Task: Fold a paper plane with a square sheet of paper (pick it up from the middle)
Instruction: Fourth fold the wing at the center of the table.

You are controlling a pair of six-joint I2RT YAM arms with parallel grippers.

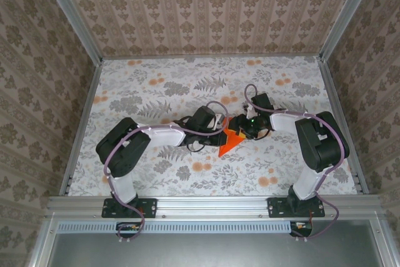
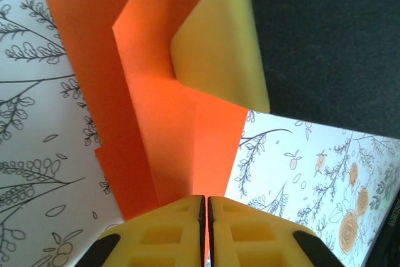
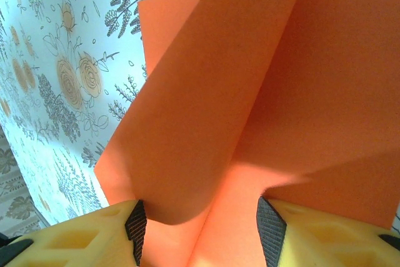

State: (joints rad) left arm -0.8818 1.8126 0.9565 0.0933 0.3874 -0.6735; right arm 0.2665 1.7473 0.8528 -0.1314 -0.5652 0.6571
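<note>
A thin, bright orange sheet of paper (image 1: 229,144), already creased into a pointed shape with straight folds, lies near the middle of the white, floral-printed table (image 1: 156,92); its tip points towards the near edge, and its wider end sits between the two tools.

The left gripper (image 1: 220,130), black with yellow fingers, reaches in from the left. In its own wrist view the left gripper (image 2: 205,207) has its jaws pressed together to a hairline slit, and the sheet (image 2: 169,136) passes beneath the fingertips, not clenched between them. Just beyond, one yellow finger (image 2: 219,48) of the other tool lies against a folded layer.

The right gripper (image 1: 245,129) comes in from the right. Seen from its wrist, the right gripper (image 3: 203,224) has its jaws well apart, not clamped; a raised flap of the sheet (image 3: 262,92) curves up between the black ribbed pads (image 3: 270,229), touching the pad on the left of that view.
</note>
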